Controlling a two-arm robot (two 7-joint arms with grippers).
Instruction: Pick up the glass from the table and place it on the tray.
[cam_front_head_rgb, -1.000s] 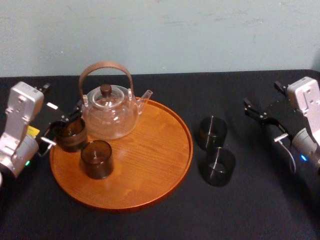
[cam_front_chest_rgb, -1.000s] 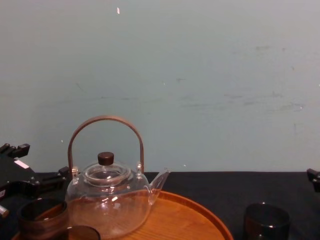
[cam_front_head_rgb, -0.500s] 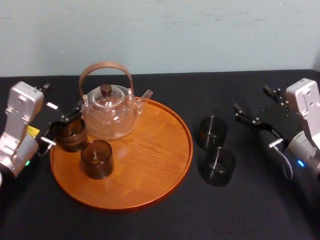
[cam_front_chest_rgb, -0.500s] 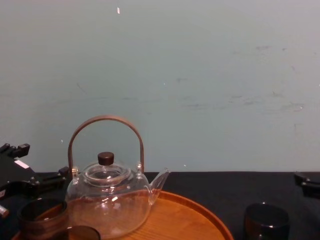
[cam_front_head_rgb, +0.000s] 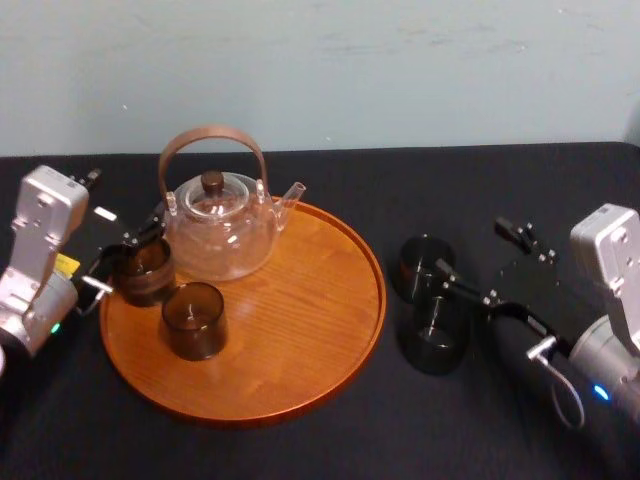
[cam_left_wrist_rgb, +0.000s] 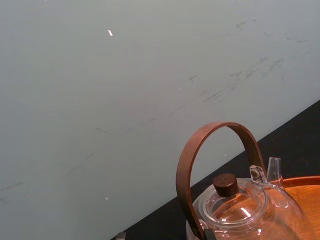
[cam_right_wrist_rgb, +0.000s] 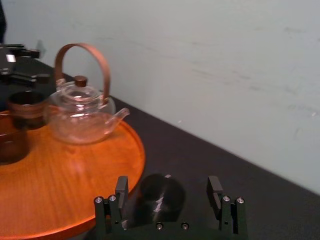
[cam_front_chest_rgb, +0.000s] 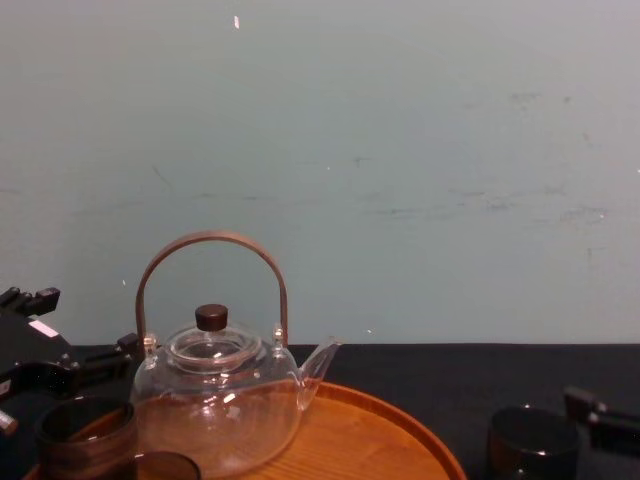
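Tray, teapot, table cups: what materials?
Tray: likely wood, orange-brown, visible grain, smooth sheen. Teapot: clear glass, see-through with highlights; brown handle looks wooden, unsure. Far cup and near cup on the table: probably dark tinted glass, translucent smoky walls.

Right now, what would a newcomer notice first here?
The glass teapot with its curved brown handle, at the back of the round orange tray. Then the right gripper, open beside two dark glasses on the black table; the left gripper sits at a glass on the tray's left edge.
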